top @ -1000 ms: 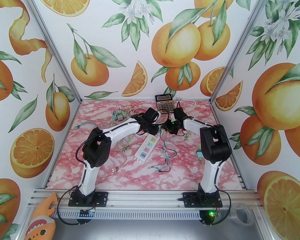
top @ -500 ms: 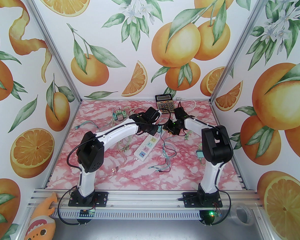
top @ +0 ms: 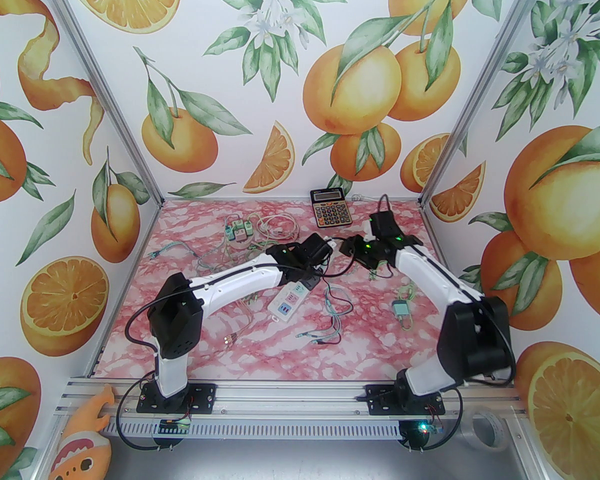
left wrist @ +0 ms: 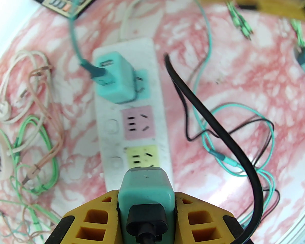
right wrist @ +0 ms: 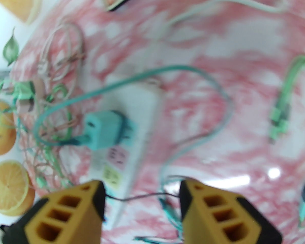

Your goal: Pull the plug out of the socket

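Yellow fingers (left wrist: 91, 217) of left gripper (left wrist: 146, 199) clamp teal plug (left wrist: 146, 187), prob. clear of power strip (left wrist: 104, 146); 2nd plug (left wrist: 114, 77) at strip's 12 o'clock end still seated, tilted; right gripper (right wrist: 142, 187) open, empty

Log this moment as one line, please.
left gripper: shut on plug, above strip | right gripper: open, empty | other plug: tilted in end socket
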Controlling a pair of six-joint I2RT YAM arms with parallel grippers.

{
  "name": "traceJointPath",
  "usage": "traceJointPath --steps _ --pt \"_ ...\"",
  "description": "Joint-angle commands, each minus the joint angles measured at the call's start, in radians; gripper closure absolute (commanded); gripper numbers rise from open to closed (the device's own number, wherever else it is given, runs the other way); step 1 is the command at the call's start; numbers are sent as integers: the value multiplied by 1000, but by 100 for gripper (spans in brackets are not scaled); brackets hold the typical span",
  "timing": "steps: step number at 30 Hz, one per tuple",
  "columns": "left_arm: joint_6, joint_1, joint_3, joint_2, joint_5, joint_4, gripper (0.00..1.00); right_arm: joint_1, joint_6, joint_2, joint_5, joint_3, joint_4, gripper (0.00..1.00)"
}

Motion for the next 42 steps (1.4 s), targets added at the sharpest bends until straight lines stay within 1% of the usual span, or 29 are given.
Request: traceJointPath --steps 1,7,12,16,17,18,20,22,26,28,30,31,33,37,39,42 --pt "30 -51 -18 -24 -39 54 81 -89 35 -118 89 -80 -54 46" --pt "63 -143 12 51 -87 57 80 -213 36 -274 163 -146 -114 42" --pt "90 -208 64 129 -140 74 79 -278 35 -358 177 -179 -147 41" --pt "90 -227 98 166 -149 68 79 -295 29 -382 176 -189 -152 40" --pt "118 -239 116 186 -154 66 78 -303 25 -393 177 -194 -157 39" --pt "141 -274 182 242 -185 48 78 -338 7 -423 161 -209 -162 38" --pt "153 -294 216 274 -203 38 77 -351 -2 -424 144 -212 -167 38" --pt "154 -305 242 297 -208 23 75 -356 -6 -418 128 -213 -167 38" --pt "132 -310 251 315 -192 7 73 -356 -1 -408 86 -222 -145 38" --pt "125 -310 249 314 -180 3 68 -356 0 -401 71 -221 -137 38" --pt "119 -310 250 311 -169 0 57 -356 0 -393 56 -221 -130 38" --pt "119 -310 250 309 -164 0 54 -355 -1 -389 47 -221 -124 37" --pt "110 -309 250 294 -156 1 41 -354 -1 -374 20 -221 -113 37" --pt "100 -296 243 244 -129 6 29 -338 -3 -346 -5 -215 -100 36" --pt "67 -283 230 207 -111 10 26 -310 -5 -339 0 -209 -90 37" --pt "36 -252 205 149 -80 17 26 -258 -8 -322 9 -195 -74 37"
